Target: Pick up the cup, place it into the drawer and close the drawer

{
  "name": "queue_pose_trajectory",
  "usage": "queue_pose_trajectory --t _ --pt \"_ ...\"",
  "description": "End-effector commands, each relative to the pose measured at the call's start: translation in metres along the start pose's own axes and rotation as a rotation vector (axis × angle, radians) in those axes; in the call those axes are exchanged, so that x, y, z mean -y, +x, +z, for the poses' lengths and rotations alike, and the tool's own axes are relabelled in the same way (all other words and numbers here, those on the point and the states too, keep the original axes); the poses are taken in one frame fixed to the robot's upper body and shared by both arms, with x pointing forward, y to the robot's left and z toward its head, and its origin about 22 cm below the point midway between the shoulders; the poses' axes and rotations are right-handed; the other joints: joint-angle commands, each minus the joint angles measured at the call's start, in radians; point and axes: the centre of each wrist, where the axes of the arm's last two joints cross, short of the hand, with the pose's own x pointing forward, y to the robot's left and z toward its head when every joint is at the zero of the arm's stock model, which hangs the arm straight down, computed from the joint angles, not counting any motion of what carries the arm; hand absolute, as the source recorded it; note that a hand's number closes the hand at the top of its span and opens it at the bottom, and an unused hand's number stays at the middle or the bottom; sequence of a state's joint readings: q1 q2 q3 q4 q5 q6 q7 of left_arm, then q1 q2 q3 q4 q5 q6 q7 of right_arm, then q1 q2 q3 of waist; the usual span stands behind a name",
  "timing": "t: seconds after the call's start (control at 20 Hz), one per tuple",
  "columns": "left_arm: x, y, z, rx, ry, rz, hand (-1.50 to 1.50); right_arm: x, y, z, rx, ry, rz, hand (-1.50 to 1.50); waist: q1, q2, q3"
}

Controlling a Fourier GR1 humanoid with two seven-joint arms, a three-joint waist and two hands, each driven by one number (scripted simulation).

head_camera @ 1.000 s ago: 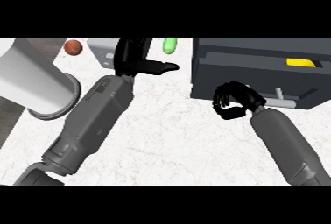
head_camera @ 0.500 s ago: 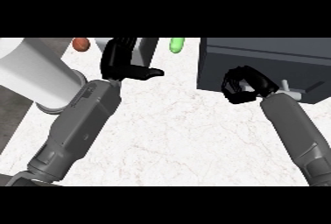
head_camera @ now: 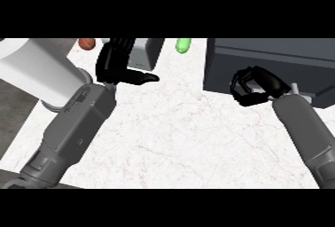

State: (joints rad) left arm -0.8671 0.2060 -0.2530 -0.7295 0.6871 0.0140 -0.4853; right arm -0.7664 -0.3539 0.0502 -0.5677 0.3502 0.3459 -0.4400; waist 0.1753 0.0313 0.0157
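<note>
- Pushing with my right hand (head_camera: 255, 86), fingers curled and holding nothing, against the dark drawer (head_camera: 274, 62), now shut
- No cup shows; likely inside
- My left hand (head_camera: 118, 66) rests open by the grey box (head_camera: 147, 51)

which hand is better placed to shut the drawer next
Probably the right. The right robot hand is curled against the front of the dark drawer unit, while the left robot hand is across the counter from it.

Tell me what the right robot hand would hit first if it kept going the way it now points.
Most likely the dark drawer unit: the right robot hand, fingers curled, points up-left at its front face and already overlaps it. From this steep view, contact cannot be told.
</note>
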Motion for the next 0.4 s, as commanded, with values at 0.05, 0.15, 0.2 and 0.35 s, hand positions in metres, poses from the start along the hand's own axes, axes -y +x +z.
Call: queue_pose_trajectory --t 0.05,0.15,0.2,0.35 --pt "-0.002 -0.003 0.005 -0.016 -0.018 0.01 -1.5 0.088 0.055 0.0 0.016 -0.258 0.113 1.5 0.039 0.019 -0.012" --pt "-0.005 -0.004 0.009 -0.008 -0.018 0.017 -1.5 0.084 0.054 -0.002 0.011 -0.253 0.105 1.5 0.051 0.017 -0.013" --pt "-0.004 -0.001 0.006 -0.005 -0.024 0.025 -1.5 0.091 0.052 0.005 0.012 -0.249 0.098 1.5 0.044 0.019 -0.013" --pt "0.0 -0.007 0.011 -0.017 -0.033 0.039 -1.5 0.092 0.052 0.008 0.02 -0.241 0.08 1.5 0.045 0.022 -0.013"
